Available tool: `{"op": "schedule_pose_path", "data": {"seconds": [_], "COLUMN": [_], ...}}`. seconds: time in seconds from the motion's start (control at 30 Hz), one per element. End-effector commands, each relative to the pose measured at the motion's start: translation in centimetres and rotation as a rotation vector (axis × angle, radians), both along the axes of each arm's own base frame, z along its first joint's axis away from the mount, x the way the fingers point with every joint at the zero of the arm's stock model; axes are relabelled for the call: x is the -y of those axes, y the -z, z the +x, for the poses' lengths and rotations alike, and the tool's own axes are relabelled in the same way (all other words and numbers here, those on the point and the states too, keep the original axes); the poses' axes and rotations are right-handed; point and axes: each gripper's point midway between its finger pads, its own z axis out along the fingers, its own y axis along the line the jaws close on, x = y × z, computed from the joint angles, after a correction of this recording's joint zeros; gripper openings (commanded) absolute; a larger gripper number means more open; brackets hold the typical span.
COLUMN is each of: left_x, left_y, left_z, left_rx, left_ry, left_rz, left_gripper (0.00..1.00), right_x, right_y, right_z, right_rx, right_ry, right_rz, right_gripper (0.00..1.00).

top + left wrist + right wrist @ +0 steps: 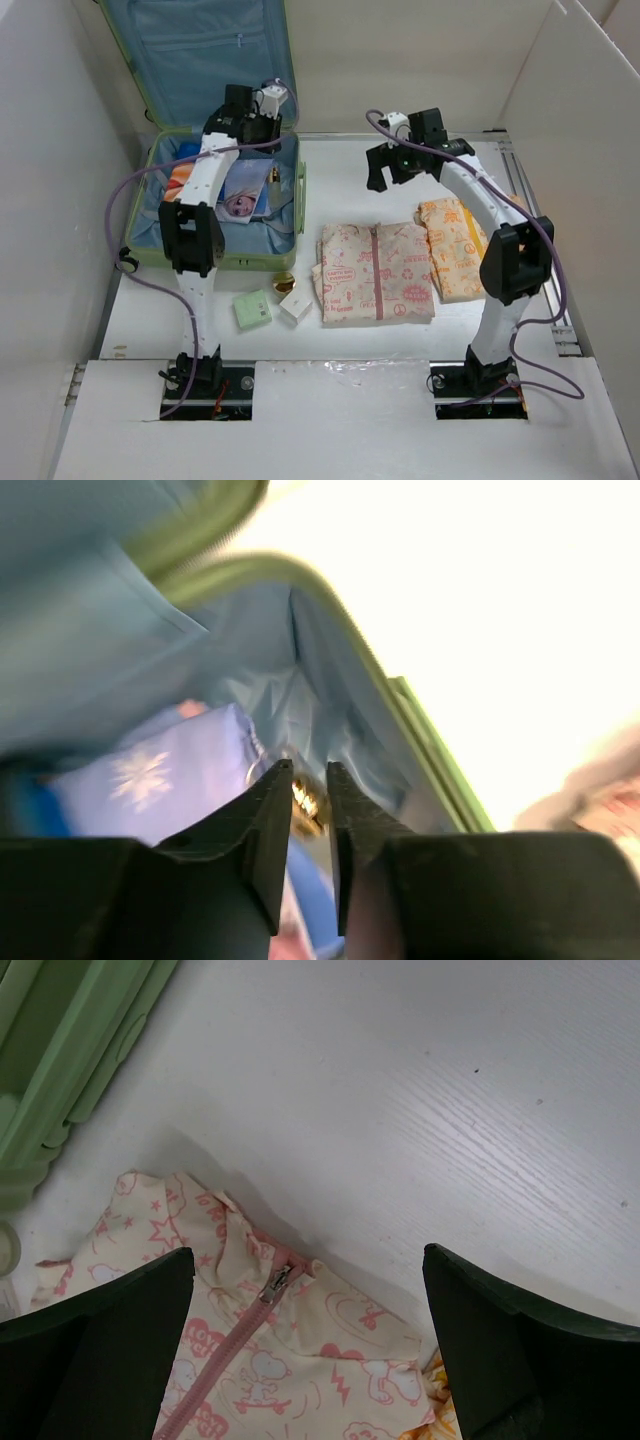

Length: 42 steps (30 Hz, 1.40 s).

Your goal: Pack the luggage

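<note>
The luggage (pixel 228 262) lies open at the back left, light green with blue lining, its lid propped upright. My left gripper (pixel 250 118) hangs over its right inner side. In the left wrist view its jaws (pixel 308 765) stand a narrow gap apart, and a small gold item (pixel 308 805) shows blurred through the gap, down beside the luggage wall (pixel 400 700). A blue cloth with a snowflake (pixel 150 780) lies inside. My right gripper (pixel 390 172) hovers wide open (pixel 308 1250) above the collar of a cream, pink-printed zip garment (pixel 260 1360), holding nothing.
The folded cream garment (pixel 375 272) and an orange-yellow one (pixel 455 245) lie right of the luggage. A green box (pixel 252 308), a white box (pixel 296 303) and a gold round lid (pixel 284 282) sit by its front edge. White walls enclose the table.
</note>
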Motion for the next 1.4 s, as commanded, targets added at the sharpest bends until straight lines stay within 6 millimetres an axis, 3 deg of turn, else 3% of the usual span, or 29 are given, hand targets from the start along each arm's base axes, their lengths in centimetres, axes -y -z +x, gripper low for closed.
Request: {"op": "schedule_pose_path", "data": {"seconds": [0.0,0.03,0.07,0.1,0.17,0.2,0.23,0.27,0.3,0.33,0.37,0.43,0.5,0.6,0.63,0.67,0.7,0.73,0.77,0.97,1.1,1.27,1.37], "left_x": [0.1,-0.2,-0.4,-0.8,-0.9,-0.9,-0.8,0.9,1.3,1.2,2.4,2.3,3.3,4.3,4.2,4.3,4.1,4.3,4.4,5.7,6.1,7.8,7.2], "left_y": [-11.2,-12.6,-12.4,-10.0,-9.6,-6.0,-6.0,-4.9,-3.7,-0.8,-0.7,1.7,1.8,2.6,2.9,4.0,4.5,4.9,5.3,5.1,5.2,2.2,2.4], "left_z": [-3.8,-5.2,-6.1,-7.8,-10.8,-14.0,-16.6,-19.4,-22.0,-26.2,-28.7,-31.5,-33.4,-34.9,-35.0,-35.9,-35.7,-36.3,-36.6,-39.9,-40.7,-39.9,-41.1], "left_rx": [0.185,0.202,0.186,0.107,0.109,-0.008,-0.011,0.011,-0.019,-0.135,-0.136,-0.18,-0.117,-0.019,-0.002,-0.003,0.006,0.012,0.021,0.073,0.097,0.163,0.139], "left_ry": [0.077,0.084,0.092,0.107,0.221,0.295,0.373,0.567,0.657,0.757,0.841,0.916,0.997,1.082,1.098,1.157,1.165,1.208,1.249,1.493,1.547,1.504,1.557], "left_rz": [-0.034,-0.028,-0.015,0.012,0.085,0.128,0.173,0.264,0.315,0.339,0.353,0.396,0.445,0.531,0.57,0.604,0.623,0.644,0.656,0.636,0.631,0.602,0.594], "left_gripper": [0.18,0.2,0.2,0.2,0.2,0.2,0.24,0.29,0.4,0.44,0.49,0.57,0.61,0.67,0.67,0.74,0.74,0.97,1.0,1.0,1.0,1.0,1.0], "right_x": [-1.7,-1.5,-1.9,-2.3,-2.2,-2.0,-2.3,-2.6,-2.3,-2.6,-2.8,-2.7,-2.9,-3.9,-3.9,-4.3,-4.5,-4.7,-4.5,-5.3,-5.5,-5.6,-5.6], "right_y": [-3.3,-4.4,-4.7,-4.7,-5.2,-5.3,-4.2,-5.6,-5.8,-5.7,-5.7,-5.8,-6.1,-6.2,-5.5,-5.6,-5.1,-5.4,-4.8,-5.1,-4.8,-4.6,-4.6], "right_z": [-1.6,-2.1,-2.5,-3.3,-4.9,-5.4,-6.6,-7.4,-7.8,-8.5,-9.7,-10.3,-11.2,-12.7,-13.0,-13.7,-14.0,-14.2,-14.5,-16.3,-16.7,-17.1,-17.1], "right_rx": [0.095,0.122,0.137,0.138,0.16,0.167,0.15,0.186,0.192,0.2,0.2,0.219,0.222,0.228,0.216,0.218,0.207,0.218,0.195,0.209,0.203,0.202,0.201], "right_ry": [-0.039,-0.038,-0.046,-0.055,-0.062,-0.062,-0.077,-0.082,-0.067,-0.076,-0.084,-0.079,-0.085,-0.11,-0.11,-0.117,-0.127,-0.128,-0.124,-0.141,-0.144,-0.145,-0.145], "right_rz": [0.012,0.021,0.02,0.015,0.017,0.02,0.015,0.038,0.045,0.044,0.053,0.045,0.056,0.058,0.044,0.049,0.044,0.044,0.04,0.029,0.036,0.022,0.021], "right_gripper": [1.0,1.0,1.0,1.0,1.0,1.0,1.0,1.0,1.0,1.0,1.0,1.0,1.0,1.0,1.0,1.0,1.0,1.0,1.0,1.0,1.0,1.0,1.0]}}
